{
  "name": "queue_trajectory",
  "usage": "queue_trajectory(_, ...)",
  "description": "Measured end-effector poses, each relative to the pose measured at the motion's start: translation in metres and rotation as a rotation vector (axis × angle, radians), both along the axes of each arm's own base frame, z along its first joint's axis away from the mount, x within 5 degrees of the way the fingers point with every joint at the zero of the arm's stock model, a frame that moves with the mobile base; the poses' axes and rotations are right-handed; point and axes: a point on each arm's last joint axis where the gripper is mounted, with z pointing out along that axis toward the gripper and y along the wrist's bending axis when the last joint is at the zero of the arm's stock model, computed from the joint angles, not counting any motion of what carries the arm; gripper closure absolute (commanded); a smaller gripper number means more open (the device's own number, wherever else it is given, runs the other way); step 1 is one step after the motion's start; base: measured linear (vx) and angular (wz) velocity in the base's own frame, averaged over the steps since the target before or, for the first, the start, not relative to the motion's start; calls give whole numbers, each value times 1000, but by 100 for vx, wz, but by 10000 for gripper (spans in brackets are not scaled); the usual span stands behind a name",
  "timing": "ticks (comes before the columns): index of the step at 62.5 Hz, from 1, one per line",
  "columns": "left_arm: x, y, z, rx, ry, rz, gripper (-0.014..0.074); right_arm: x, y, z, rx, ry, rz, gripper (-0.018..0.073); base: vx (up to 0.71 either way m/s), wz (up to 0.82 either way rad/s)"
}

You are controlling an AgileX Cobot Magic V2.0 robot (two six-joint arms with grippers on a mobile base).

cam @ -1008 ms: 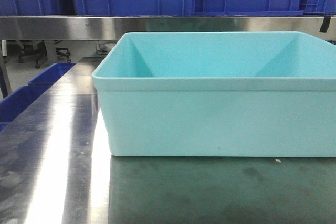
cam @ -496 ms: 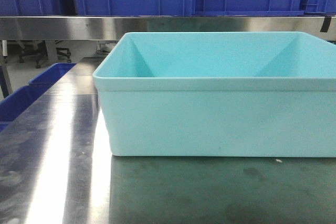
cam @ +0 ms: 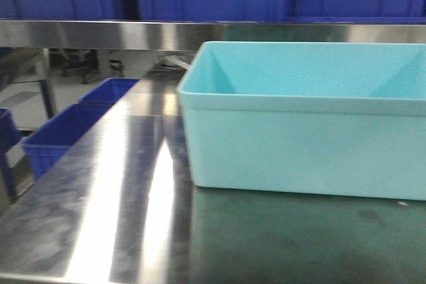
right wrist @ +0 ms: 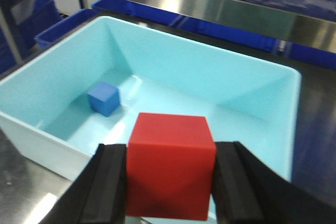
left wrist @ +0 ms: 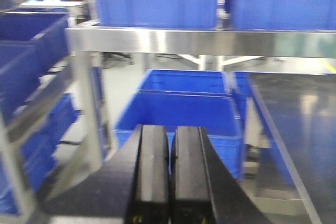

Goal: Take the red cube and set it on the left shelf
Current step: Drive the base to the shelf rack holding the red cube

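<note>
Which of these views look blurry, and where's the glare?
Front view: slightly soft, with bright glare streaks on the steel table. Left wrist view: blurred throughout, blue crates smeared. Right wrist view: sharpest, red cube crisp, faint sheen in the tub.

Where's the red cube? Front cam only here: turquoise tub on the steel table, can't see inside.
Observer: Right wrist view: red cube is clamped between the right jaws, over the tub's near side.
Operator: Anything in the tub?
Observer: One blue cube on its floor, near one end wall.
Operator: Left arm?
Observer: Left jaws shut, holding nothing, facing blue crates below the shelf rail.
</note>
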Motion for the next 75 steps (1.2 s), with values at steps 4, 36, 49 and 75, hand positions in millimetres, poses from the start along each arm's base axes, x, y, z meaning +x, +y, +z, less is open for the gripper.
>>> queue_trajectory(4, 0, 0, 0, 0, 0, 0, 506, 0, 0, 0, 0, 0, 0, 436, -2, 62)
queue_trajectory(36, 0, 0, 0, 0, 0, 0, 506, 0, 0, 0, 1, -2, 0, 436, -14, 74)
queue_trajectory(49, 0, 0, 0, 0, 0, 0, 506, 0, 0, 0, 1, -2, 0, 436, -18, 94)
queue_trajectory(75, 0, 0, 0, 0, 0, 0, 506, 0, 0, 0, 1, -2, 0, 436, -13, 99)
